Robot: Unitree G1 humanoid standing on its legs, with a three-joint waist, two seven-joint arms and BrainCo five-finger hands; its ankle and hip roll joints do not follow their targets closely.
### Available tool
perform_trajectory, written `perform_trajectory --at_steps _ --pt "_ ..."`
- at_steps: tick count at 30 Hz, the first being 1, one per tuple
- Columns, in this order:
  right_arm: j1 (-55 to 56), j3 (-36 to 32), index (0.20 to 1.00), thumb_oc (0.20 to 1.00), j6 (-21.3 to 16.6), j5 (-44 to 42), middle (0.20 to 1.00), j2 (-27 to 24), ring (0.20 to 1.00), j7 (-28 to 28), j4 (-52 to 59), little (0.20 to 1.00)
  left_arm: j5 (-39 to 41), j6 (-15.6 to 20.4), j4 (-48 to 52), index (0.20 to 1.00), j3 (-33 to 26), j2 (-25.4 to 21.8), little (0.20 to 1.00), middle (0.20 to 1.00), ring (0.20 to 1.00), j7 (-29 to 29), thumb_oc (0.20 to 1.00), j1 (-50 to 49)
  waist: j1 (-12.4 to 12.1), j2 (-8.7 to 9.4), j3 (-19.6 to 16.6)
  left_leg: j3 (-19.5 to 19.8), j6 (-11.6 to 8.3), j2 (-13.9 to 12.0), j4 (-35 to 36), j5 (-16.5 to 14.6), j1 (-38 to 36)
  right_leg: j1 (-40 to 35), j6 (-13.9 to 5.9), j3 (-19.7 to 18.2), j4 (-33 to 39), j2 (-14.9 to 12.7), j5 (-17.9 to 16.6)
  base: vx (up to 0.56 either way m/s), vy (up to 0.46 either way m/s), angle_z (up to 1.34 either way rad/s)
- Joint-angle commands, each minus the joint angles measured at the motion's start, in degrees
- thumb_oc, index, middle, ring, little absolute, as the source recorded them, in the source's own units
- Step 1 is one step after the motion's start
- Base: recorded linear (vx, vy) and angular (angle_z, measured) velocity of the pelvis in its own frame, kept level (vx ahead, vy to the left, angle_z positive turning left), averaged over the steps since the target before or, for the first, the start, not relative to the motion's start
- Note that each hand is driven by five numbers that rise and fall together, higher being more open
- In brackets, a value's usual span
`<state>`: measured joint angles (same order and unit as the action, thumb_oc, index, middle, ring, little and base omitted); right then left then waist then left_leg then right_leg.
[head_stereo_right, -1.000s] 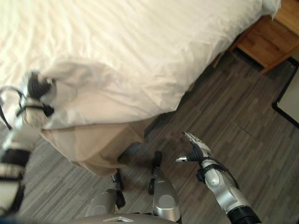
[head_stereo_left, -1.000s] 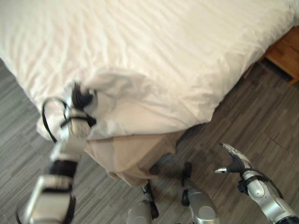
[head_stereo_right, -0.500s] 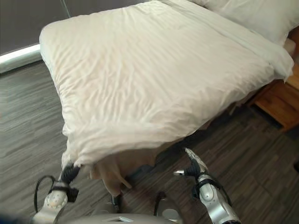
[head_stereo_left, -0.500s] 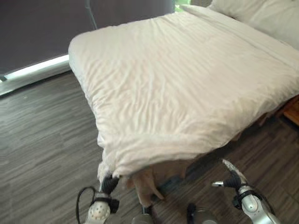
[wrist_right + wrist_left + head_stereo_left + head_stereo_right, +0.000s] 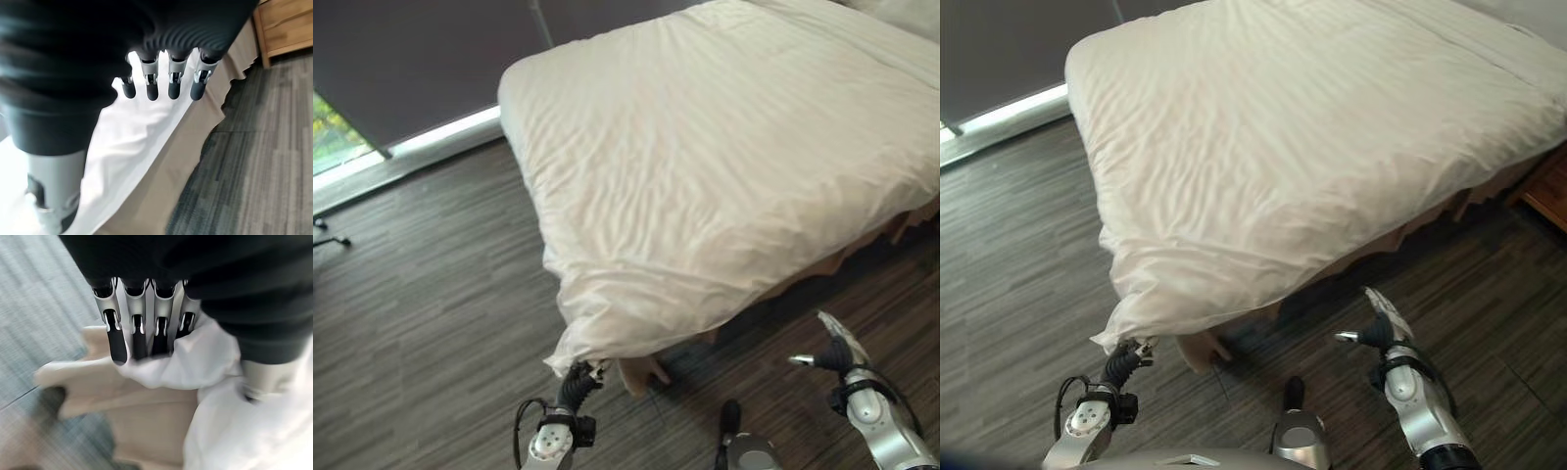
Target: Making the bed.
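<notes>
A white duvet covers the bed and hangs over its near corner. My left hand is low beneath that corner, half open and opening at the duvet's corner tip. In the left wrist view its fingers curl round a fold of white cloth in front of the beige bed skirt. My right hand hangs open over the floor by the bed's side, holding nothing. Its straight fingers point at the duvet edge and the skirt.
Grey wood-plank floor surrounds the bed. A dark curtain with a strip of daylight below it lies at the back left. A wooden nightstand stands beside the bed on the right.
The camera has lifted and shifted, so more of the bed shows. My left hand has moved well across at about the same height, taking the duvet corner with it. The right hand has risen and shifted a little.
</notes>
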<state>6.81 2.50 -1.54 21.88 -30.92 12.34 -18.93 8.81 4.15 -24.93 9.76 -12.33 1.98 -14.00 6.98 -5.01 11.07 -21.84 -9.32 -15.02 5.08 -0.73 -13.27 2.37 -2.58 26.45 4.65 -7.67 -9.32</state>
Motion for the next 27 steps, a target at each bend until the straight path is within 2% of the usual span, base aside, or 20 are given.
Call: perform_trajectory --at_steps 1,3,4,7,9,10,12,13,14,15,16,17,18,19,20,22,24,25,26,27 --pt "-6.3 1.1 1.0 1.0 -0.6 -1.5 1.0 1.4 1.0 3.3 1.8 1.0 -3.2 -0.7 -0.7 1.0 -1.6 -3.7 1.0 1.0 1.0 0.0 1.0 -4.6 -2.1 2.35 -1.1 4.1 3.48 3.7 -1.9 -3.4 3.7 -2.8 -4.9 -4.5 -5.8 -4.4 11.8 -0.1 0.186 0.52" --pt "-7.0 0.7 1.0 1.0 -0.5 -1.7 1.0 1.6 1.0 3.6 2.0 1.0 -4.7 -0.8 -2.0 1.0 -2.4 -4.0 1.0 1.0 1.0 0.4 1.0 -4.5 -2.6 3.01 -1.1 4.5 3.96 4.3 -1.7 -3.7 3.9 -2.8 -5.46 -4.3 -6.0 -4.9 11.3 -0.09 0.178 0.36" --pt "-7.7 0.1 1.0 1.0 0.0 -1.9 1.0 2.0 1.0 4.0 1.9 1.0 -7.3 -1.5 -5.4 1.0 -4.0 -4.2 1.0 1.0 1.0 1.3 1.0 -4.4 -3.8 4.11 -1.1 5.4 4.57 5.3 -1.2 -4.1 4.1 -2.7 -6.06 -3.8 -6.6 -5.8 10.7 -0.11 0.211 0.37" --pt "-9.0 0.0 1.0 1.0 0.4 -1.5 1.0 2.6 1.0 4.7 2.0 1.0 -10.0 -2.4 -13.5 1.0 -6.3 -3.7 1.0 1.0 1.0 3.9 1.0 -3.7 -5.4 5.84 -0.8 5.9 6.17 7.2 -0.9 -5.3 3.8 -2.2 -7.01 -3.6 -10.2 -7.3 10.7 -0.08 0.174 0.3" --pt "-9.5 -0.3 1.0 1.0 0.6 -1.8 1.0 2.8 1.0 5.1 2.2 1.0 -9.3 -2.5 -16.8 1.0 -8.3 -3.5 1.0 1.0 1.0 4.9 1.0 -3.8 -6.1 6.62 0.0 6.3 7.11 8.3 -0.7 -5.8 3.0 -0.8 -7.91 -4.4 -15.0 -8.4 10.7 -0.06 0.15 0.1" --pt "-10.2 -0.3 1.0 1.0 0.6 -2.5 1.0 3.2 1.0 5.2 2.2 1.0 -8.6 -2.5 -17.6 1.0 -9.0 -3.5 1.0 1.0 1.0 5.3 1.0 -3.6 -6.4 7.22 0.6 6.2 7.82 8.9 -0.9 -5.0 3.3 0.2 -7.81 -4.7 -16.9 -9.1 9.4 -0.07 0.113 0.14" --pt "-10.6 -0.6 1.0 1.0 0.5 -3.3 1.0 3.6 1.0 5.5 2.4 1.0 -8.1 -2.5 -18.1 1.0 -9.8 -3.6 1.0 1.0 1.0 5.7 1.0 -3.6 -6.6 7.42 0.8 6.4 8.07 9.3 -0.6 -5.1 3.0 0.7 -8.16 -5.6 -18.4 -9.3 9.3 -0.02 0.055 0.23" --pt "-12.4 -1.4 1.0 1.0 -0.2 -9.2 1.0 5.7 1.0 6.7 2.5 1.0 -4.1 -2.0 -18.0 1.0 -12.1 -3.7 1.0 1.0 1.0 6.7 1.0 -3.3 -7.4 7.7 1.5 7.6 8.16 9.4 -0.3 -5.1 3.0 1.9 -8.3 -7.2 -19.0 -8.6 9.1 0.02 0.018 0.11" --pt "-12.4 -1.4 0.457 0.457 -0.2 -9.2 0.457 5.7 0.457 6.7 2.5 0.457 -4.1 -2.0 -18.0 1.0 -12.1 -3.7 1.0 1.0 1.0 6.7 1.0 -3.3 -7.4 7.7 1.5 7.6 8.15 9.4 -0.3 -5.1 3.0 1.9 -8.3 -7.2 -19.0 -8.6 9.1 0.0 0.0 0.0" --pt "-13.2 -1.9 0.2 0.2 -0.4 -12.5 0.2 6.5 0.2 6.8 2.7 0.2 -1.1 -1.7 -17.8 1.0 -13.3 -3.7 1.0 1.0 1.0 7.0 1.0 -2.8 -7.7 7.77 1.9 8.3 8.02 9.3 -0.2 -4.9 3.2 2.2 -8.01 -7.7 -17.7 -7.9 9.7 0.0 -0.035 0.15" --pt "-14.1 -2.3 0.2 0.2 -1.2 -17.0 0.2 7.8 0.2 7.3 2.6 0.2 3.3 -1.1 -17.1 1.0 -14.5 -3.8 1.0 1.0 1.0 7.5 1.0 -2.2 -8.1 7.78 2.4 9.3 7.87 9.4 -0.2 -4.6 3.7 2.6 -7.75 -8.5 -16.1 -7.2 9.9 -0.01 -0.092 0.33" --pt "-15.7 -3.5 0.2 0.2 -3.3 -28.8 0.2 9.8 0.2 5.5 2.7 0.2 12.1 0.7 -14.9 1.0 -16.6 -4.4 1.0 1.0 1.0 7.6 1.0 -0.7 -8.8 7.65 3.7 11.7 7.33 9.5 -0.4 -4.0 5.0 3.7 -7.69 -10.5 -12.8 -6.1 9.7 -0.01 -0.074 0.43" --pt "-15.8 -3.5 0.2 0.2 -3.4 -28.8 0.2 9.8 0.2 5.4 2.6 0.2 12.2 0.7 -14.9 1.0 -16.6 -4.4 1.0 1.0 1.0 7.6 1.0 -0.7 -8.7 7.72 3.6 11.8 7.34 9.6 -0.4 -3.9 5.2 3.7 -7.66 -10.5 -12.6 -6.1 9.5 0.05 -0.114 0.65" --pt "-17.1 -4.5 0.2 0.2 -5.1 -37.1 0.2 11.1 0.2 3.1 1.4 0.2 18.9 1.6 -13.5 1.0 -18.4 -4.7 1.0 1.0 1.0 5.9 1.0 0.3 -9.6 8.11 3.6 13.6 7.22 10.4 -0.5 -4.0 6.2 2.1 -7.56 -10.4 -8.0 -6.2 9.1 0.05 -0.057 0.86" --pt "-17.1 -4.5 0.2 0.2 -5.1 -37.1 0.2 11.1 0.2 3.1 1.4 0.2 18.9 1.6 -13.5 1.0 -18.4 -4.7 1.0 1.0 1.0 5.9 1.0 0.3 -9.6 8.12 3.6 13.6 7.22 10.4 -0.5 -3.9 6.3 2.1 -7.56 -10.3 -8.0 -6.2 9.1 0.1 -0.107 0.98" --pt "-21.6 -5.2 0.2 0.2 -7.9 -48.7 0.2 13.3 0.2 1.9 -2.3 0.2 30.6 3.5 -8.0 1.0 -19.8 -3.0 1.0 1.0 1.0 4.5 1.0 -0.3 -11.5 7.93 3.5 13.8 6.65 10.3 -0.6 -3.4 7.9 0.7 -7.69 -8.0 -6.0 -6.8 8.0 0.09 -0.16 0.66" --pt "-24.4 -5.9 0.2 0.2 -10.3 -55.6 0.2 14.2 0.2 1.4 -3.7 0.2 35.2 4.7 -2.6 1.0 -19.6 -2.4 1.0 1.0 1.0 3.4 1.0 -0.9 -12.7 7.03 4.4 14.1 5.96 9.7 -0.6 -2.4 9.9 1.1 -7.52 -6.5 -5.2 -7.0 7.6 0.02 -0.132 0.23" --pt "-24.5 -5.9 0.2 0.2 -10.3 -55.6 0.2 14.1 0.2 1.3 -3.8 0.2 35.2 4.7 -2.6 1.0 -19.6 -2.4 1.0 1.0 1.0 3.4 1.0 -0.9 -12.6 7.12 4.2 14.2 6.01 9.8 -0.6 -2.1 10.2 1.3 -7.5 -6.4 -5.1 -7.1 7.3 -0.03 -0.138 0.33" --pt "-27.3 -7.1 0.2 0.2 -12.3 -62.2 0.2 14.9 0.2 0.2 -5.8 0.2 38.3 5.5 0.1 1.0 -18.7 -2.0 1.0 1.0 1.0 2.2 1.0 -0.8 -13.5 5.87 5.5 14.8 5.24 9.3 -0.5 -1.4 12.1 1.6 -7.35 -4.8 -4.2 -6.9 7.4 -0.03 -0.154 0.32" --pt "-28.7 -7.7 0.2 0.2 -13.2 -64.9 0.2 14.9 0.2 -0.3 -6.1 0.2 40.1 5.9 1.3 1.0 -18.3 -1.6 1.0 1.0 1.0 1.5 1.0 -0.7 -14.1 5.26 6.2 15.1 4.85 8.9 -0.5 -0.8 13.2 2.0 -7.31 -4.1 -3.8 -6.9 7.3 -0.06 -0.231 0.31"
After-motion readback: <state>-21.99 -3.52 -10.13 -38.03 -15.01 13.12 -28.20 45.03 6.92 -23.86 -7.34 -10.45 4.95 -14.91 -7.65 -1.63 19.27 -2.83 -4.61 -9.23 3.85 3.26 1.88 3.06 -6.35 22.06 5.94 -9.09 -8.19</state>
